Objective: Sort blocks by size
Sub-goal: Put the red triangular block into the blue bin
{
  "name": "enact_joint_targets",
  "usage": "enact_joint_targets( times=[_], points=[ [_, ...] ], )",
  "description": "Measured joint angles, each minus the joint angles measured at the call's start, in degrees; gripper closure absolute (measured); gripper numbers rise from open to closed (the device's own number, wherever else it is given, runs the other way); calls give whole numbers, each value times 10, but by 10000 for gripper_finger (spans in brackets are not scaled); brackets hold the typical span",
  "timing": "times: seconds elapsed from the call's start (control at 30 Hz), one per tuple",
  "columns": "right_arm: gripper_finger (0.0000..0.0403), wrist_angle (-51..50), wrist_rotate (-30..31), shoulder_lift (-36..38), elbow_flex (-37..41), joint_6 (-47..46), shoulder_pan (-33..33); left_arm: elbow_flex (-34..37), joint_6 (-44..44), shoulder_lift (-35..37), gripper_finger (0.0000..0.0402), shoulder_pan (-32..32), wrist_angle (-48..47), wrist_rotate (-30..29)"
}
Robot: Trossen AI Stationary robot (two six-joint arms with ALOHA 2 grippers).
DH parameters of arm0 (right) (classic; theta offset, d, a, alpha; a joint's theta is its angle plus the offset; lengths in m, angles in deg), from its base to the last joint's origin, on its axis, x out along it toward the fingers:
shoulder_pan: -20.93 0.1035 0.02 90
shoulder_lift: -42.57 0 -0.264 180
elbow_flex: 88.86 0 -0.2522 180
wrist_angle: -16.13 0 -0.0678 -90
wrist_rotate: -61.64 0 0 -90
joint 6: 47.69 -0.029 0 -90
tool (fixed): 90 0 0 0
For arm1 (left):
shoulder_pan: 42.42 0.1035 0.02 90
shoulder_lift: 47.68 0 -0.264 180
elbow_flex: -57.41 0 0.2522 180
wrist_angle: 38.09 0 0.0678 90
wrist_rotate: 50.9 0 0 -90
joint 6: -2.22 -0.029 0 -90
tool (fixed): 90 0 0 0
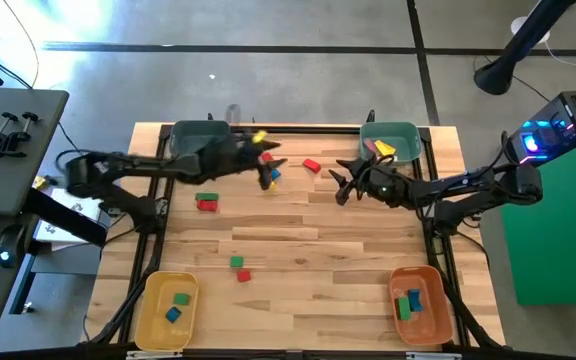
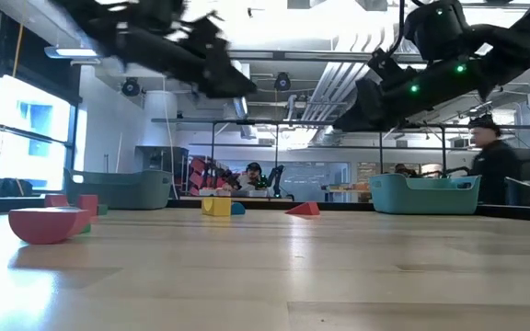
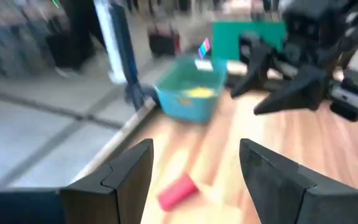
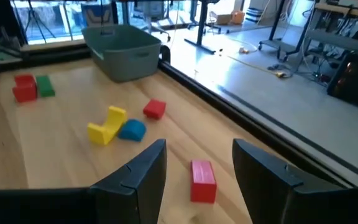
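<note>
Both my jaws stand open, empty, above the counter's far half. Right gripper [image 4: 194,165] hovers over a red bar block [image 4: 202,180]; left gripper [image 3: 194,165] near the yellow arch [image 4: 107,125]. Risk: arms crowd, collide. Wooden counter [image 1: 308,240], workshop room behind.

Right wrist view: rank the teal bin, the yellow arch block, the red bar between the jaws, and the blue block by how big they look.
1. Teal bin, largest though farthest.
2. Yellow arch block and red bar: they look alike; the bar is nearer the camera, so unranked.
3. Blue block, smallest, partly behind the arch.
</note>
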Motion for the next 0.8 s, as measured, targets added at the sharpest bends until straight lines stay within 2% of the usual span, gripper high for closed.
enact_joint_targets(
  times=[0.13, 0.3, 0.4, 0.47, 0.67, 0.8],
  points=[
    [224, -9, -1, 0, 0, -9, 1, -149, 12, -94, 179, 15, -180, 35],
    [224, -59, -1, 0, 0, -18, 9, -329, -17, -214, 179, 38, -385, 158],
    [224, -90, 15, 0, 0, -25, 22, -407, -38, -281, 179, 46, -456, 237],
    [224, -105, 21, 0, 0, -29, 33, -448, -26, -319, 179, 49, -484, 264],
    [224, -136, 90, 0, 0, -51, 90, -503, 62, -391, 179, 42, -496, 237],
    [224, -156, 143, 0, 0, -72, 131, -507, 104, -418, 179, 29, -479, 137]
  ],
)
